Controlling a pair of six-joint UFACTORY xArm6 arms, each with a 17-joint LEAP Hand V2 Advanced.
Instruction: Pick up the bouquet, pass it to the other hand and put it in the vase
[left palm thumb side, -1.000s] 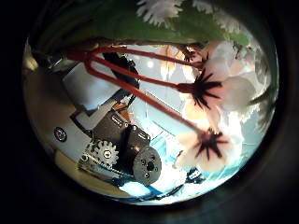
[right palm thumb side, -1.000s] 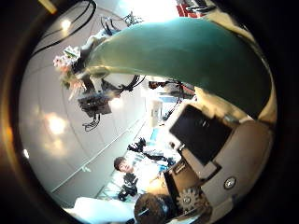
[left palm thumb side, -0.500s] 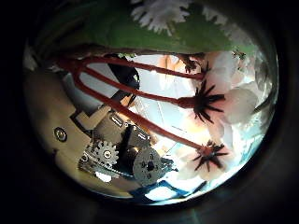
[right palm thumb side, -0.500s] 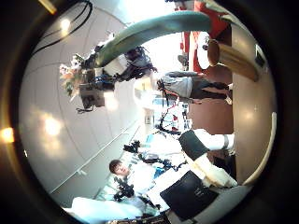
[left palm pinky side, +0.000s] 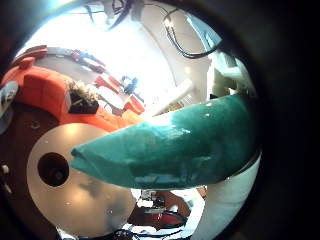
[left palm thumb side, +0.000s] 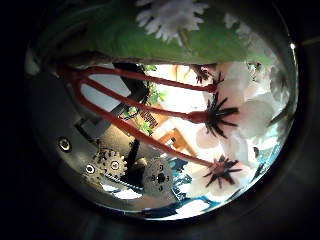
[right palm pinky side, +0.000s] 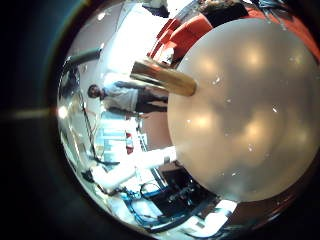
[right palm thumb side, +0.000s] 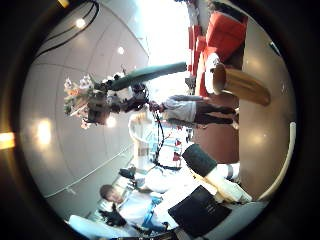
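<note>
Farther off now, left hand (right palm thumb side: 100, 100) grips bouquet (right palm thumb side: 78, 95); right hand's fingers untellable.

The bouquet (right palm thumb side: 108, 92) is seen well away from this palm, held up in the air by the other hand (right palm thumb side: 100, 105), a black and white hand on the end of its arm. Pale flower heads are shown at one end, and the teal wrapping is stretched out from them towards the round table. On the round table (right palm thumb side: 262, 110) a tan vase (right palm thumb side: 236, 84) is seen, well apart from the bouquet. Black and white parts of the right hand (right palm thumb side: 205, 195) are seen at the edge of the view; the set of its fingers cannot be made out.
</note>
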